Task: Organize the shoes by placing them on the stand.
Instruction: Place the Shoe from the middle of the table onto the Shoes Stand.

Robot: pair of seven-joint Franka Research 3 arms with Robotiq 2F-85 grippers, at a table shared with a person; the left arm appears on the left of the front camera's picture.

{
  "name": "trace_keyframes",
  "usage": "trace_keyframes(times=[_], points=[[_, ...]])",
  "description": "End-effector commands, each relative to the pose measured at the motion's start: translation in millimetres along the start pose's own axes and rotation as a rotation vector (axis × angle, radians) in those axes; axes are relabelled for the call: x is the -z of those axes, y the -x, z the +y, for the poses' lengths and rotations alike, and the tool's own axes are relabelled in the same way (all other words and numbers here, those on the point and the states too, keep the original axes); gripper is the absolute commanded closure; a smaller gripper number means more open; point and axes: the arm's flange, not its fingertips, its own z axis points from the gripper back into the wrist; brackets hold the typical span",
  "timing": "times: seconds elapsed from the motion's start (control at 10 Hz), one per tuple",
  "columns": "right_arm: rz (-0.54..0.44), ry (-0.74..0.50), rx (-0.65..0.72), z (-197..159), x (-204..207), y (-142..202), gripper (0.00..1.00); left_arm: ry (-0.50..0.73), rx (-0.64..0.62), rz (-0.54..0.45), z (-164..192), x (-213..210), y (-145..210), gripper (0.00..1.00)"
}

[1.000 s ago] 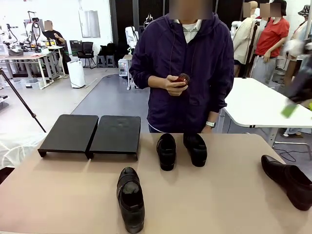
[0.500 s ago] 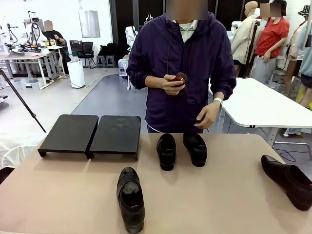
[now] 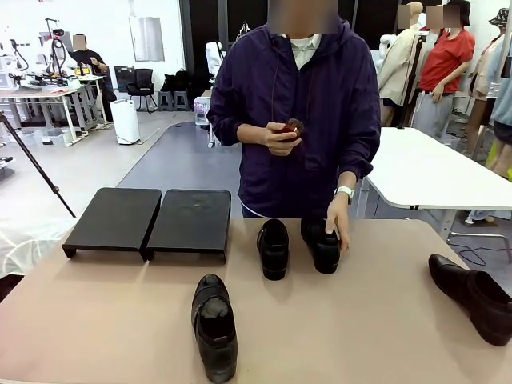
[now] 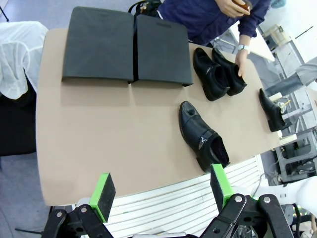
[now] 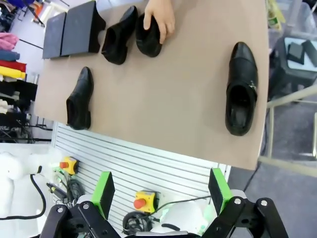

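Four black glossy shoes lie on the tan table. Two stand side by side at the far middle, the left one (image 3: pixel 273 248) free and the right one (image 3: pixel 320 244) under the person's hand (image 3: pixel 337 226). A third shoe (image 3: pixel 214 326) lies near the front edge and a fourth (image 3: pixel 472 296) at the far right. The black two-panel stand (image 3: pixel 148 220) sits bare at the back left. Higher than the table, my left gripper (image 4: pixel 161 188) is open short of its near edge, with the near shoe (image 4: pixel 203 136) ahead. My right gripper (image 5: pixel 161 187) is open too, with the right-hand shoe (image 5: pixel 241 89) ahead of it.
The person at the far side holds a small brown-red object (image 3: pixel 292 128) in the other hand. A white table (image 3: pixel 432 172) stands behind on the right. Bare tabletop (image 3: pixel 112 312) lies in front of the stand.
The person's free hand came down from waist height onto the right shoe of the middle pair. Shoes, stand and my left gripper are where they were; my right gripper has shifted sideways and turned.
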Motion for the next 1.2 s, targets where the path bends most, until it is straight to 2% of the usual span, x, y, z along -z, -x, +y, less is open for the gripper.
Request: trace_keyframes(times=[0.0,0.7,0.9,1.1], points=[[0.007,0.000,-0.005,-0.3,-6.0,0.1,0.00,0.015,-0.005,-0.001,-0.5,-0.1,-1.3,0.00],[0.007,0.000,-0.005,-0.3,-6.0,0.1,0.00,0.000,0.000,0.000,0.0,0.0,0.0,0.00],[0.007,0.000,-0.005,-0.3,-6.0,0.1,0.00,-0.104,-0.116,0.211,-100.5,53.5,-7.9,0.00],[0.007,0.000,-0.005,-0.3,-6.0,0.1,0.00,-0.196,-0.105,0.334,-174.3,127.6,0.7,0.00]])
